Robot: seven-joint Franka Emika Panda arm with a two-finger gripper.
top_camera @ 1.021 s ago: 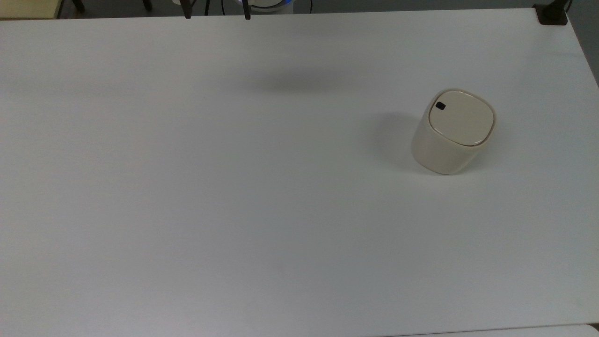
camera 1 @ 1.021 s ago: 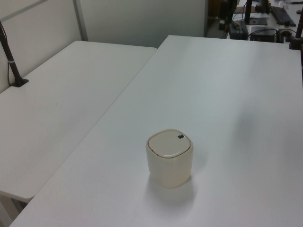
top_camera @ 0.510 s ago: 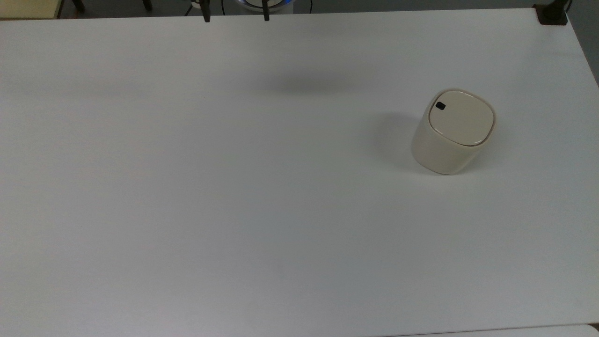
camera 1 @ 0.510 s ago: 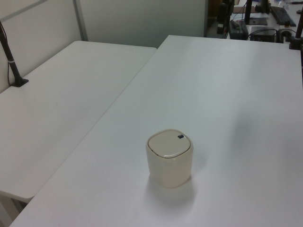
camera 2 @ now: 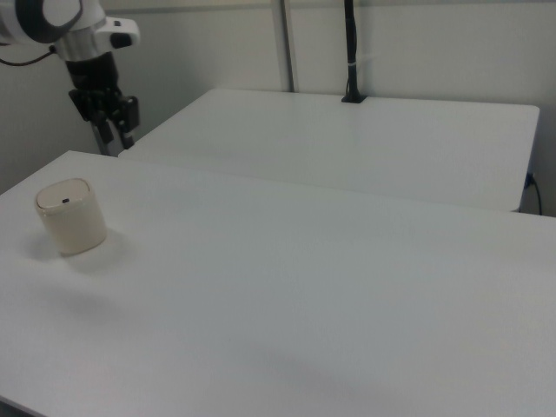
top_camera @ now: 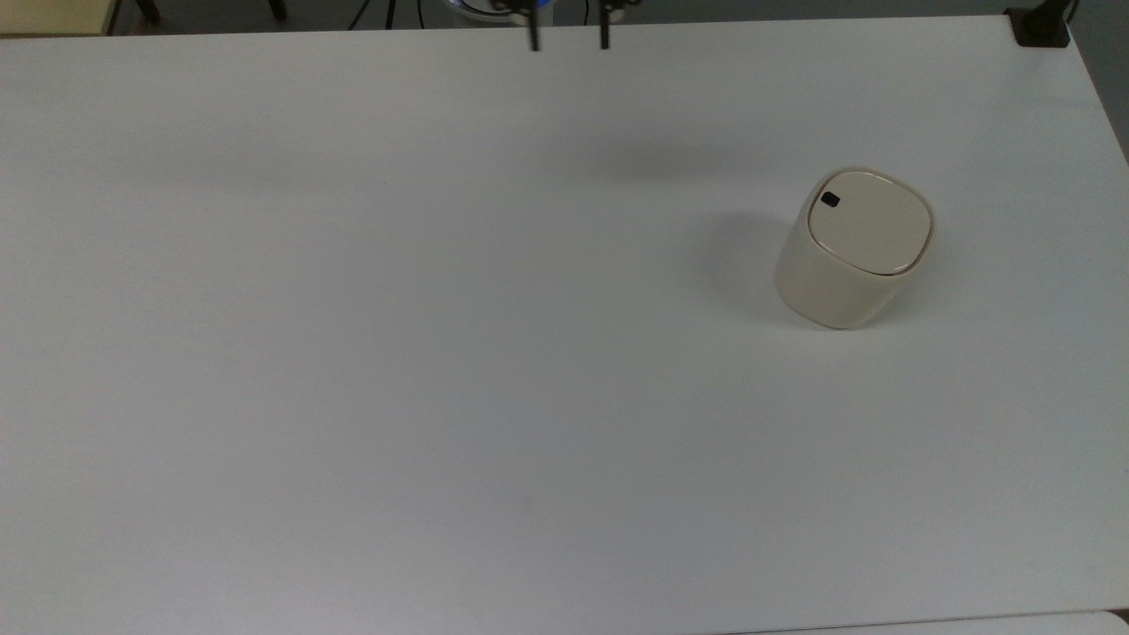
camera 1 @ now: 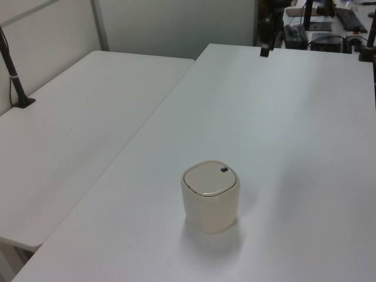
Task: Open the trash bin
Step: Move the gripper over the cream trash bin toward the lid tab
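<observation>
Trash bin closed, gripper hanging over the counter's far edge

Your trash bin (top_camera: 854,249) stands upright near the top view's right edge of the counter (top_camera: 441,353), lid flat; your gripper (top_camera: 569,37) is well apart from it, its two fingers spread, holding nothing.

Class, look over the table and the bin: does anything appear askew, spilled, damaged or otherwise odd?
Nothing stands out. The trash bin stands upright on the white table, lid shut, with no spill or damage visible. The gripper is well apart from it.

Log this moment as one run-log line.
trash bin: upright, lid shut | black button: untouched | tool: open, high above the table, apart from bin | step: opening not begun
</observation>
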